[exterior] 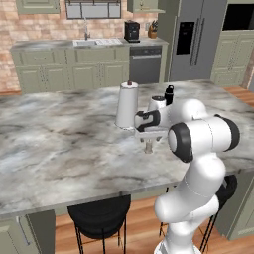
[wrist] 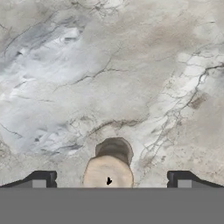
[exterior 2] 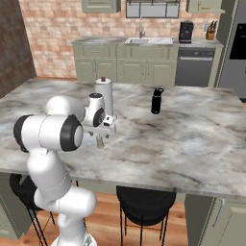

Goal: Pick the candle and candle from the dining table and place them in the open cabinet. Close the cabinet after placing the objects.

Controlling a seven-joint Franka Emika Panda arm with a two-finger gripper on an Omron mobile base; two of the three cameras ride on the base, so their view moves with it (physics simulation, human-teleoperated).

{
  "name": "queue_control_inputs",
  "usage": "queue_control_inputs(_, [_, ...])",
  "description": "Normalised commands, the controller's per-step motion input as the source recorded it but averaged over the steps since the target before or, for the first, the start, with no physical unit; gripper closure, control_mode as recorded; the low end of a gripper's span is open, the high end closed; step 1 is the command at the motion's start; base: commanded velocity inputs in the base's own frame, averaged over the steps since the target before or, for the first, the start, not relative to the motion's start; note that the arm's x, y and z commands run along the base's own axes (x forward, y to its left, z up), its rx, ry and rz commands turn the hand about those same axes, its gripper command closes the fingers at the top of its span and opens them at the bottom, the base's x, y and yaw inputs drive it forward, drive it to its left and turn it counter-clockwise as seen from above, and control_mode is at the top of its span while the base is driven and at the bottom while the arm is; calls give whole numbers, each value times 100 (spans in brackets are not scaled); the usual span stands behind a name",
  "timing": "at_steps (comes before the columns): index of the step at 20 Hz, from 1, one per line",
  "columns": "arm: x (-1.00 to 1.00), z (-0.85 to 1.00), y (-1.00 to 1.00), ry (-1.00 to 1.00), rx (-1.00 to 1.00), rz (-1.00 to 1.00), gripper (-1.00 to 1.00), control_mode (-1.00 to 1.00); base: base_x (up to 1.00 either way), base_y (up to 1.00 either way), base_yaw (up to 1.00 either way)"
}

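Observation:
A cream candle (wrist: 108, 171) with a dark wick stands upright on the marble dining table (exterior: 59, 144). A darker round shape shows under it. My gripper (wrist: 109, 180) hangs straight above it, open, with one fingertip on each side and both clear of the candle. From the base cameras the candle (exterior: 148, 147) (exterior 2: 100, 142) sits just under the gripper (exterior: 149, 140) (exterior 2: 102, 136), near the table's front half. Sage-green wall cupboards (exterior 2: 100, 6) are cut off at the top edge, so I cannot tell which is the open cabinet.
A tall white paper towel roll (exterior: 127, 105) (exterior 2: 104, 95) stands right behind the gripper. A black bottle (exterior: 169, 94) (exterior 2: 156, 100) is farther back on the table. Black stools (exterior: 99, 216) (exterior 2: 144, 204) sit under the front edge. A sink counter lines the brick back wall.

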Motion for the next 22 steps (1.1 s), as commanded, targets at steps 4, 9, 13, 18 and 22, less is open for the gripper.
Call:
queue_control_inputs(4, [0,-23,0,0,0,0,-100,-100,0,0,0])
queue_control_inputs(9, [4,-19,0,0,0,0,-100,-100,0,0,0])
queue_control_inputs(13, [3,-9,0,2,0,0,-100,-100,0,0,0])
queue_control_inputs(18, [0,0,0,0,0,0,-100,-100,0,0,0])
queue_control_inputs(22, [0,0,0,0,0,0,100,-100,0,0,0])
